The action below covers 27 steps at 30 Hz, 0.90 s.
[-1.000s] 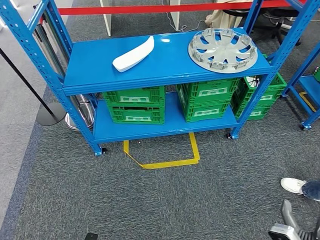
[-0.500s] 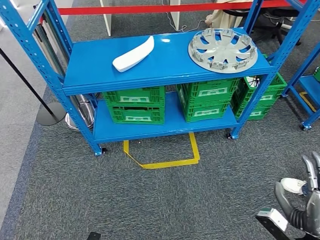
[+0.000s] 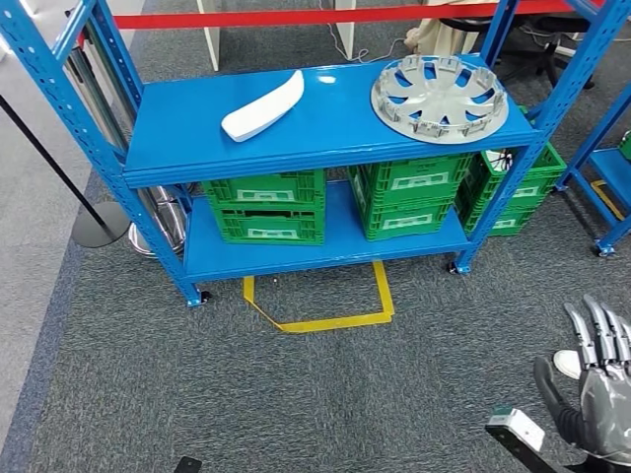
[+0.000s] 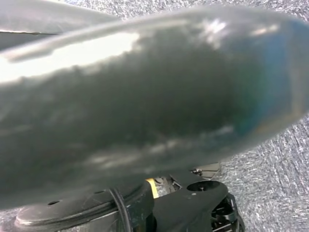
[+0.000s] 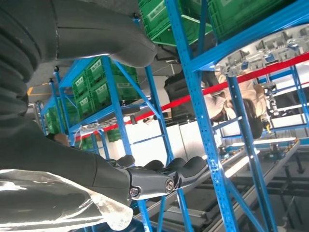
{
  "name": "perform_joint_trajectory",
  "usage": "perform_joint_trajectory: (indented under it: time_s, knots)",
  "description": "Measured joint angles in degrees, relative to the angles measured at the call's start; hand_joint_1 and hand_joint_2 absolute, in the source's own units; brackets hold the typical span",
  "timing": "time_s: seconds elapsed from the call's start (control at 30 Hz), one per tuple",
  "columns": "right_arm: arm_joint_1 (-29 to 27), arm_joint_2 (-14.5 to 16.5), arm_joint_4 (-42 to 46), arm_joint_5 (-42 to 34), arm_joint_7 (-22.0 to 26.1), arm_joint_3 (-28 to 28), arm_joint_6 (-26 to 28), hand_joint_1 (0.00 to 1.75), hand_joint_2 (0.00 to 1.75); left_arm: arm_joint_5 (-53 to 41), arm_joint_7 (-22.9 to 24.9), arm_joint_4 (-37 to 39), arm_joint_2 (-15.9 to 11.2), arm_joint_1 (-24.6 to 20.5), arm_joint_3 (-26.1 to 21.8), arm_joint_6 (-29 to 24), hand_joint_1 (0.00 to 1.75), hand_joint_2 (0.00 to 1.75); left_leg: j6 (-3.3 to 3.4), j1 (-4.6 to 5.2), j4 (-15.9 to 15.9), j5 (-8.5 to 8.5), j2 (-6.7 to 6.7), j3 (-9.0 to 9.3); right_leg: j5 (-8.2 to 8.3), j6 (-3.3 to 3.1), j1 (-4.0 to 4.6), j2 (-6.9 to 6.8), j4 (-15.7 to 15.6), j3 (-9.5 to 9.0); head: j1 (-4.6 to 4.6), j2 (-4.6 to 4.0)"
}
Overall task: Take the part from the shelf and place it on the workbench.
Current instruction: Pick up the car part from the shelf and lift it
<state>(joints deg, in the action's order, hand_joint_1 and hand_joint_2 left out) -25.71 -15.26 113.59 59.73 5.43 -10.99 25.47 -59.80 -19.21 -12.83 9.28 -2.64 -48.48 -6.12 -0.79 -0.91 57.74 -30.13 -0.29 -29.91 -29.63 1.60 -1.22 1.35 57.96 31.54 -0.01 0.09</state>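
Observation:
A white curved part [image 3: 262,107] lies on the left half of the blue shelf's top board [image 3: 186,133]. A silver wheel cover [image 3: 439,96] lies flat on the right half. My right hand [image 3: 601,394] is low at the bottom right, far in front of the shelf, fingers spread upward and holding nothing. In the right wrist view that hand [image 5: 54,145] has its thumb and straight fingers [image 5: 164,176] apart, with shelf frames beyond. A dark tip [image 3: 183,464] at the bottom edge may be my left hand; its fingers cannot be made out.
Green crates [image 3: 268,205] fill the lower shelf board. A yellow tape square [image 3: 319,317] marks the carpet before the shelf. A stanchion base [image 3: 101,225] stands at left, a second blue rack [image 3: 611,168] at right. A person's white shoe [image 3: 567,363] is beside my right hand.
My right hand has come up into the head view at the bottom right, its fingers now spread upward. The shelf and the parts on it have not moved.

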Motion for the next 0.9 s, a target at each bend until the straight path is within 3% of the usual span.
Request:
perform_joint_trajectory:
  time_s: [0.5,0.7,0.77,0.83,0.9]
  knots:
    - [-1.31,-0.02,0.24,-0.51,0.17,0.19,0.95,0.0,1.75,-0.86,-0.72,0.0,-0.07,0.01,0.0,0.48,0.0,0.0,0.06,0.04,0.12,-0.04,0.0,-0.02,0.03,0.05,-0.08,0.0,-0.05,-0.02,0.01,0.0]
    - [-1.3,-0.02,0.24,-0.01,0.53,0.34,1.46,0.0,1.75,-0.93,-0.49,0.01,-0.29,0.01,0.01,0.48,0.0,0.0,0.91,0.37,0.62,-0.34,0.0,-0.11,0.19,0.61,-0.46,0.03,-0.26,-0.15,-0.04,0.0]
    - [-1.33,-0.02,0.28,0.21,0.62,0.38,1.55,0.0,1.75,-1.09,-0.16,0.01,-0.36,-0.02,0.02,0.46,0.0,0.0,1.5,0.35,-0.34,0.13,0.16,0.28,0.25,1.05,-0.45,-0.03,-0.62,-0.3,-0.01,0.0]
    - [-1.33,-0.02,0.36,0.34,0.64,0.34,1.8,0.0,1.75,-1.19,0.13,0.02,-0.36,-0.04,0.02,0.49,0.0,0.0,2.21,0.06,-1.92,0.87,0.44,1.0,-1.11,1.29,-0.37,-0.37,1.21,0.72,0.21,0.0]
    - [-1.43,-0.01,0.39,0.5,0.64,0.25,2.07,0.0,1.75,-1.21,0.33,0.03,-0.37,0.01,0.01,0.52,0.0,0.0,2.57,-0.12,-2.55,1.08,0.67,1.35,-4.23,1.44,-0.42,-0.67,7.61,4.06,0.48,0.0]
